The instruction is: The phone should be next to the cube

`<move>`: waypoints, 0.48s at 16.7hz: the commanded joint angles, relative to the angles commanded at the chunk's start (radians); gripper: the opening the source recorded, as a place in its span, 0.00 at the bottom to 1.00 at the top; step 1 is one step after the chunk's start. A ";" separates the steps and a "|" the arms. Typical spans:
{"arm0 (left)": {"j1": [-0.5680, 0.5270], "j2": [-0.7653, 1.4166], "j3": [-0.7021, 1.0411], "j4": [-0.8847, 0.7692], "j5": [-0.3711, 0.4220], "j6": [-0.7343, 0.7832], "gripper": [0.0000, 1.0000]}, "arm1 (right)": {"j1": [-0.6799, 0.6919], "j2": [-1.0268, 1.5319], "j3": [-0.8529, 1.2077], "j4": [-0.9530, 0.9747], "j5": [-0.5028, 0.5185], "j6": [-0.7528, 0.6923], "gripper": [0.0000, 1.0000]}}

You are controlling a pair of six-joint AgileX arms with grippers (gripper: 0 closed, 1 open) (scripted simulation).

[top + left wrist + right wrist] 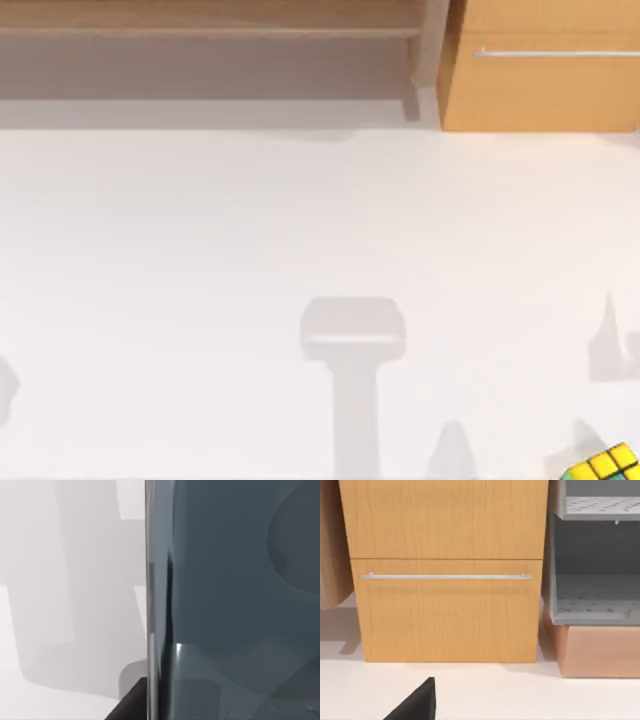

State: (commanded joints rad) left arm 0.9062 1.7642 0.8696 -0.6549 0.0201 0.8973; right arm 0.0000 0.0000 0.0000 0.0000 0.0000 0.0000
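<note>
Yellow-green cube [605, 465] at white table [200, 250] near-right corner in top view, dark glossy phone [235, 600] close in left wrist view, wooden drawer cabinet [445, 570] in right wrist view, claw states indeterminable.

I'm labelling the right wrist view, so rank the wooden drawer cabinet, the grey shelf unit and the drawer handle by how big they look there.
1. Wooden drawer cabinet, largest.
2. Grey shelf unit, smaller as seen, though the picture's edge cuts it off, so its full extent is unsure.
3. Drawer handle, a thin bar, smallest.
</note>
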 joint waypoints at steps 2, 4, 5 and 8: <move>0.000 0.000 0.000 0.000 0.000 0.000 0.00 | 0.000 0.000 0.000 0.000 0.000 0.000 1.00; 0.000 0.000 0.000 0.000 0.000 0.000 0.00 | 0.000 0.000 0.000 0.000 0.000 0.000 1.00; -0.001 -0.024 0.008 -0.027 0.012 -0.007 0.00 | 0.000 0.000 0.000 0.000 0.000 0.000 1.00; -0.001 -0.041 0.024 -0.060 0.012 -0.007 0.00 | 0.000 0.000 0.000 0.000 0.000 0.000 1.00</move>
State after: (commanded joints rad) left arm 0.9049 1.7232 0.8931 -0.7154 0.0317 0.8901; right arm 0.0000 0.0000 0.0000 0.0000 0.0000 0.0000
